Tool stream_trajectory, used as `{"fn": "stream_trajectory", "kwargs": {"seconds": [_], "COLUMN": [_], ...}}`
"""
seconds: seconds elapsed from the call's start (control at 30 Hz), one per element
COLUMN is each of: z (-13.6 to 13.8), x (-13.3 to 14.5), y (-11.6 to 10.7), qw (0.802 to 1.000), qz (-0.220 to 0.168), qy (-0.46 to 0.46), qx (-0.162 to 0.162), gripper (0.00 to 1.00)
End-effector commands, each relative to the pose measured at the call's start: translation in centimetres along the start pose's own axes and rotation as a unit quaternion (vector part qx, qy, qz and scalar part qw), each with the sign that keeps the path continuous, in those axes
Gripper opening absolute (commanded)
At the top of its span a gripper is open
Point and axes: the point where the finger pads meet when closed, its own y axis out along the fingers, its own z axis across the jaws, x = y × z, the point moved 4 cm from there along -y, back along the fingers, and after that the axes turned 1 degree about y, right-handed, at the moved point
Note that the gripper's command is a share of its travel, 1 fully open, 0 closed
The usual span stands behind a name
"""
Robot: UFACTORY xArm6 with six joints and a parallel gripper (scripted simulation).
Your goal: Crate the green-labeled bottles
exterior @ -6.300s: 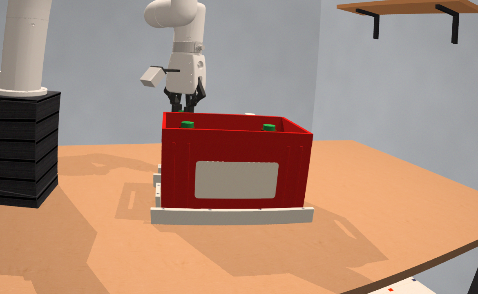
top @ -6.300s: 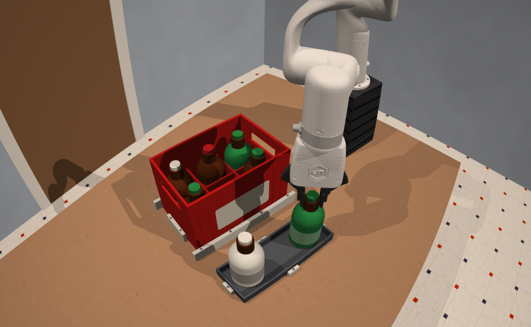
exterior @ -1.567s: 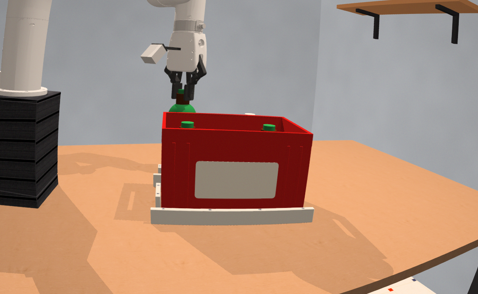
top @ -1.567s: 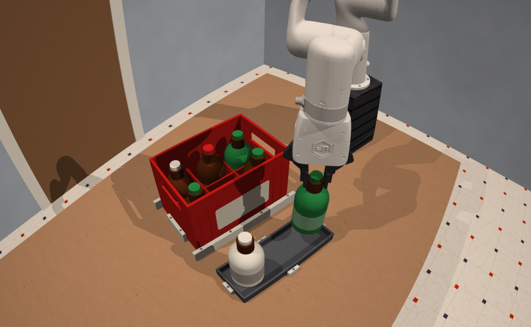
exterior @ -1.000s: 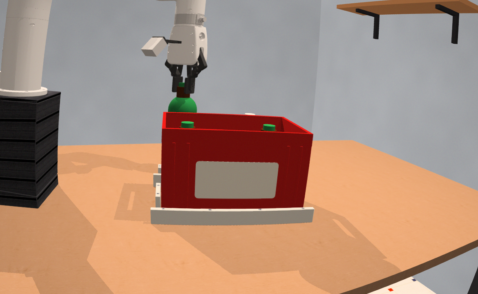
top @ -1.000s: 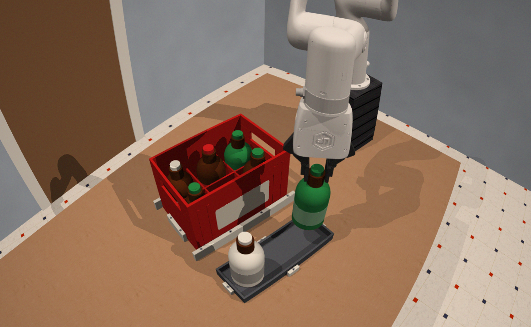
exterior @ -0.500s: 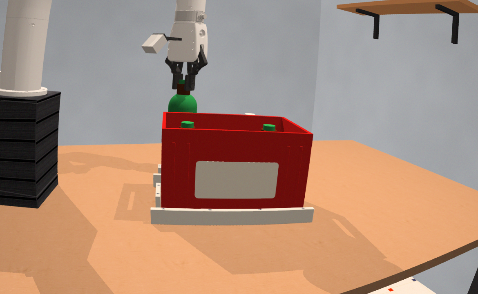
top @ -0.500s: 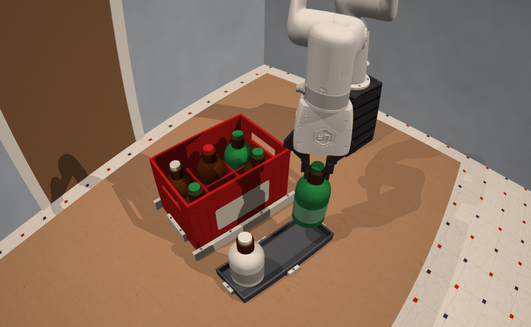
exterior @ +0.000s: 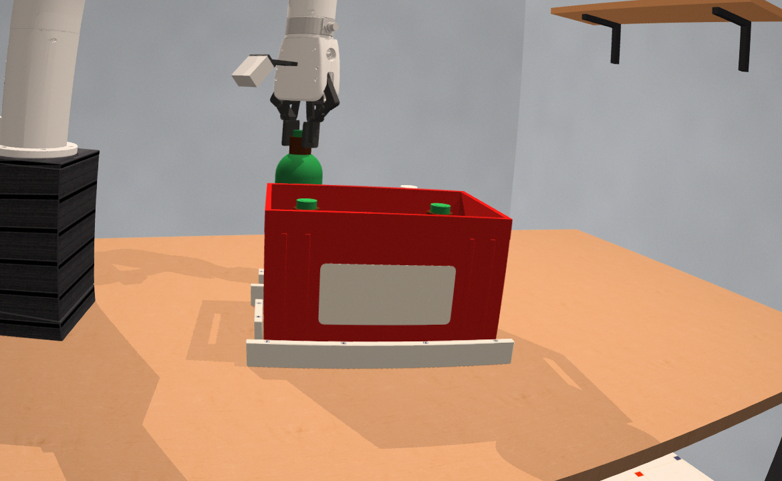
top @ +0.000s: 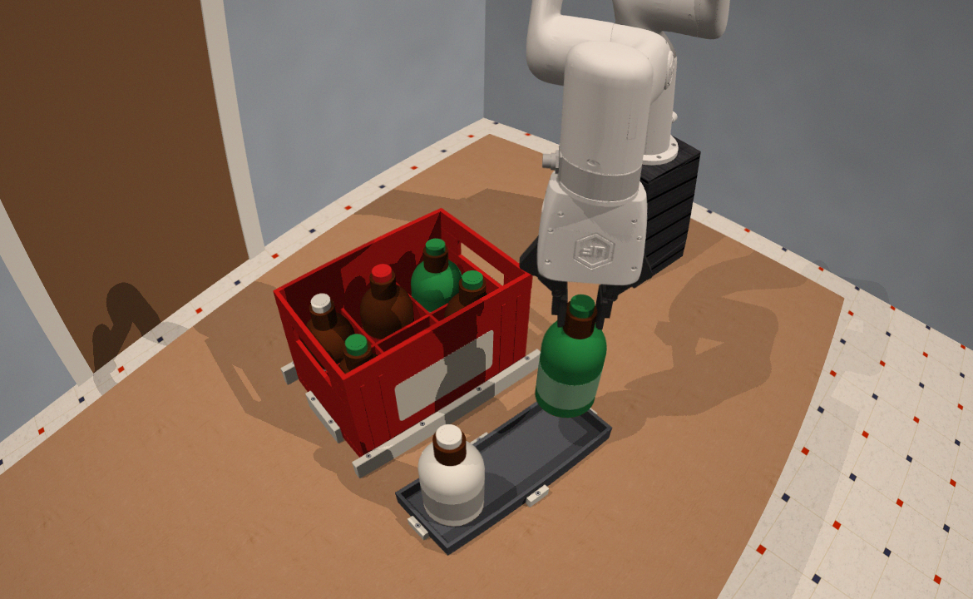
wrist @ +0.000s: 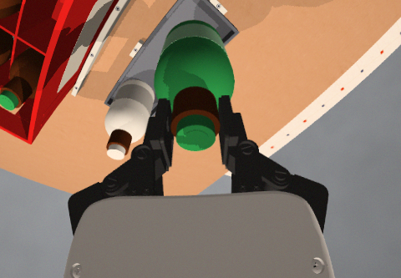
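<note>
My gripper [top: 581, 313] [exterior: 301, 134] [wrist: 195, 112] is shut on the neck of a green-labeled bottle [top: 570, 364] [exterior: 299, 169] [wrist: 195, 61]. The bottle hangs upright, clear above the far end of the dark grey tray [top: 520, 462] [wrist: 192, 2]. A white-labeled bottle [top: 451, 484] [wrist: 130, 108] stands upright at the tray's near end. The red crate [top: 371, 417] [exterior: 381, 239] [wrist: 50, 94] stands left of the tray and holds several bottles, one of them a green-labeled bottle [top: 434, 279]. The middle cell on the crate's tray side looks empty.
Cream stop rails [top: 393, 454] [exterior: 375, 353] ring the crate's foot. The arm's black pedestal [top: 669, 208] [exterior: 25, 239] stands behind the tray. The table's edge [exterior: 740, 412] runs at the right in the exterior view. A wall shelf [exterior: 669, 11] hangs high.
</note>
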Motion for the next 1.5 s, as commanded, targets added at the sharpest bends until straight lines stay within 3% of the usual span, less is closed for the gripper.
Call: {"fn": "stream_trajectory", "kwargs": {"seconds": [0.0,1.47], "z": [0.0,0.0], "x": [0.1,0.1], "y": [-0.1,-3.4], "qw": [1.0,1.0], "qz": [-0.002,-0.002], "qy": [0.0,0.0], "qx": [-0.001,-0.001], "gripper": [0.0,0.0]}}
